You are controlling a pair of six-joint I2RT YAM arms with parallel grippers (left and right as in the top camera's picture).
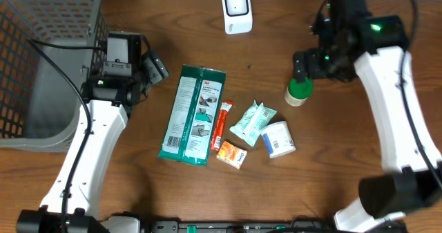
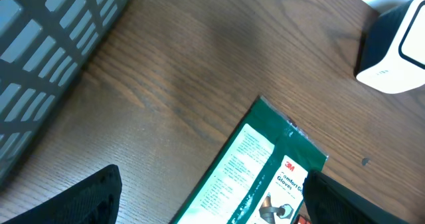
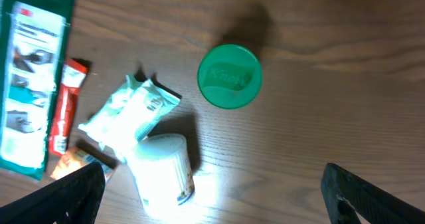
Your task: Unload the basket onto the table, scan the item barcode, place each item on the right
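Several items lie mid-table: a green 3M gloves packet [image 1: 193,114] [image 2: 259,177] [image 3: 30,71], a red stick pack [image 1: 222,126], a mint wipes pack [image 1: 252,122] [image 3: 129,111], a white tub [image 1: 277,139] [image 3: 163,174] on its side, and a small orange box [image 1: 232,154]. A green-lidded jar [image 1: 299,90] [image 3: 230,76] stands upright to their right. The white barcode scanner [image 1: 237,10] [image 2: 395,51] sits at the back. My left gripper [image 1: 155,68] [image 2: 212,204] hangs open just left of the packet's top end. The right gripper [image 1: 307,66] [image 3: 212,201] is open above the jar, holding nothing.
A grey mesh basket [image 1: 41,60] [image 2: 40,58] fills the far left corner, close behind my left arm. Bare wood runs along the table's front edge and between the packet and the basket.
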